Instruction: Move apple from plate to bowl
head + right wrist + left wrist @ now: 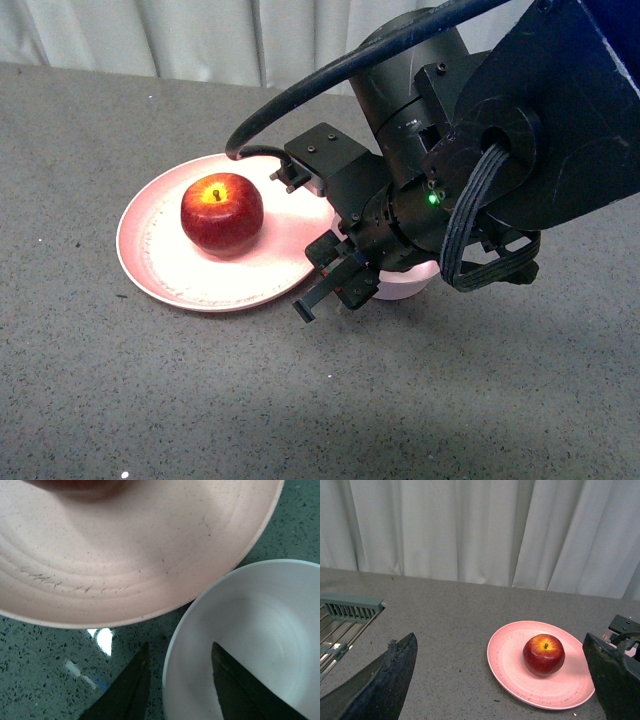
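Left end effector gapes wide, empty. Apple sits on the plate, ungrasped. Right end effector, spread and empty, straddles the bowl rim. If it swings toward the apple, a finger could catch that rim and tip the bowl.

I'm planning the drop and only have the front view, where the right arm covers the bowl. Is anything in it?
Observer: No. In the right wrist view, what shows of the bowl is bare inside.
Operator: Where is the right claw?
Observer: The right claw is open. Seen from its own camera, it spans the bowl's rim.
Operator: Anything else nearby?
Observer: The left wrist view shows a wire rack, well apart from the plate.
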Action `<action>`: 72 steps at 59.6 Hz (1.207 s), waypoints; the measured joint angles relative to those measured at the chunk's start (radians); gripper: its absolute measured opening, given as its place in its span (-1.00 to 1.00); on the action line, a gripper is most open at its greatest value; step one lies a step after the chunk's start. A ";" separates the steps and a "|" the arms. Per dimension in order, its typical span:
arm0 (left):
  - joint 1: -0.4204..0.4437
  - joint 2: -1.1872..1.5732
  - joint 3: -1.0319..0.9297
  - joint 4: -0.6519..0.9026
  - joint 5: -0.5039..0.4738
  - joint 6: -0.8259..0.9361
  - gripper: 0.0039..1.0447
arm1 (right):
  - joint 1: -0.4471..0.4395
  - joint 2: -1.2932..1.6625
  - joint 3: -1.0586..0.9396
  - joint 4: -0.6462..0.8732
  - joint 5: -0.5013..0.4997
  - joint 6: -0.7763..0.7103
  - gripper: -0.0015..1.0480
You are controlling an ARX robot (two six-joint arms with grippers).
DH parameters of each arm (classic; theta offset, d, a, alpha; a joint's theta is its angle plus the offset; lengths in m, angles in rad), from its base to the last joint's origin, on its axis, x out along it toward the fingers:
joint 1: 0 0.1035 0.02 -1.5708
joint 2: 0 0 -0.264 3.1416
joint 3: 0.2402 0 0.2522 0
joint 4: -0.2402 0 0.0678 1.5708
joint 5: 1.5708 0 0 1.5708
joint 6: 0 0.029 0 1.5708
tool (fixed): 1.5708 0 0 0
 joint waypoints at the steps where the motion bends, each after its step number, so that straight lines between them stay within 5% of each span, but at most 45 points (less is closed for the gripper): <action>1: 0.000 0.000 0.000 0.000 0.000 0.000 0.88 | 0.000 -0.002 -0.006 0.016 0.000 0.003 -0.19; 22: 0.000 0.000 0.000 0.000 0.000 0.000 0.88 | -0.040 -0.147 -0.207 0.312 0.082 0.060 0.82; 39: 0.000 0.000 0.000 0.000 0.000 0.000 0.88 | -0.127 -0.394 -0.509 0.595 0.182 0.070 0.82; 45: 0.000 0.000 0.000 0.000 0.001 0.000 0.88 | -0.143 -0.341 -0.641 0.975 0.393 0.174 0.45; 54: 0.000 0.000 0.000 0.000 -0.001 0.000 0.88 | -0.233 -0.463 -0.827 1.280 0.371 0.235 -0.17; 66: 0.000 0.000 0.000 0.000 0.000 0.000 0.88 | -0.336 -0.733 -0.995 1.202 0.278 0.248 -0.99; 72: 0.000 0.000 0.000 0.000 0.000 0.000 0.88 | -0.372 -0.857 -1.039 1.123 0.237 0.252 -0.98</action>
